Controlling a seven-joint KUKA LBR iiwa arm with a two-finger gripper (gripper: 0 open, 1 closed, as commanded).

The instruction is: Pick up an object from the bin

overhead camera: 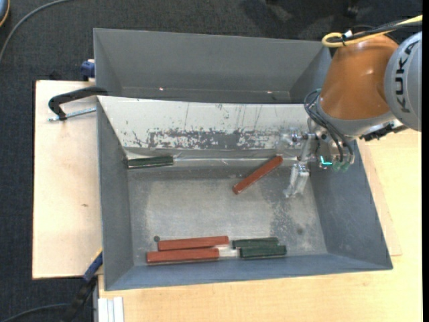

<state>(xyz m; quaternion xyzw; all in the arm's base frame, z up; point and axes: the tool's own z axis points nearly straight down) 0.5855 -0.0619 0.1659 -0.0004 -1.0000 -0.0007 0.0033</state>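
My gripper (295, 182) hangs low over the right part of the bin floor, close to the back wall. Just to its left lies a red-brown bar (257, 175), tilted, with its upper end pointing toward the gripper and a small gap between them. Nothing shows in the gripper's grasp. Near the front wall, below the gripper, lie two dark green bars (262, 249).
Two red-brown bars (192, 243) (183, 255) lie side by side along the front wall, left of the dark green ones. Another dark green bar (149, 161) rests against the back wall at the left. The arm's orange cover fills the bin's right rear corner.
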